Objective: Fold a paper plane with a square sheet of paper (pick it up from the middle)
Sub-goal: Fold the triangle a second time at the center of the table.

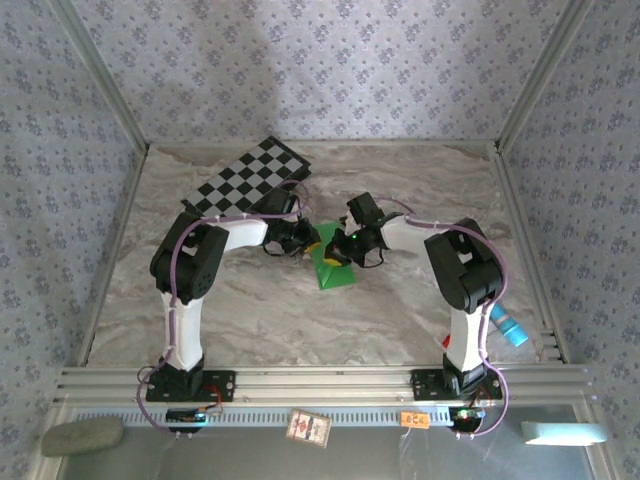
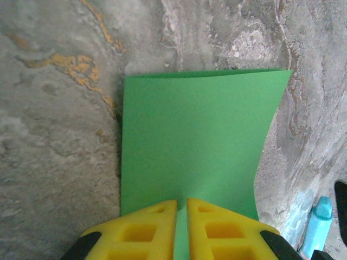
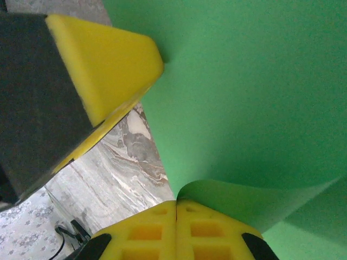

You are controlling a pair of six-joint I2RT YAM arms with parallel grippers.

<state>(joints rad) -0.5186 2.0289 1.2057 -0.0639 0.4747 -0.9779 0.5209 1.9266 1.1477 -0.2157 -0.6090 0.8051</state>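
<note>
A: Between the tips of the left gripper (image 2: 181, 208): the paper plane (image 2: 190, 141), bright green, part-folded. The two yellow fingers (image 2: 135, 233) stand almost together with a thin strip of green in the slit between them. Logged as clamped on the near edge.

B: How does the paper lie ahead of those fingers?

A: It runs away from the tips over the grey marbled table (image 2: 54, 135). The edge left of the fingers is straight, the edge to their right bows inward, and the far edge is straight across.

B: Anything beyond the left fingers?

A: From overhead, a black-and-white checkered board (image 1: 250, 182) lies past them on the far side, apart from the paper.

B: Now the right gripper (image 3: 176, 206).

A: From overhead it faces the left one, tips close to tips, with the green sheet under both and reaching a little nearer than them. On its own camera its yellow fingers (image 3: 146, 233) are pressed together, no gap visible. A curled flap of the green comes out exactly at the tips, so I log it as pinched on the paper plane. The rest of the sheet spreads above and to the right of those tips.

B: The yellow block up and left of them?

A: One finger of the left gripper, its tip against the green.

B: Further right?

A: A blue bottle (image 1: 508, 328) lies on the table well to the right of both pairs of fingers, beside the right arm (image 1: 460, 270).
</note>
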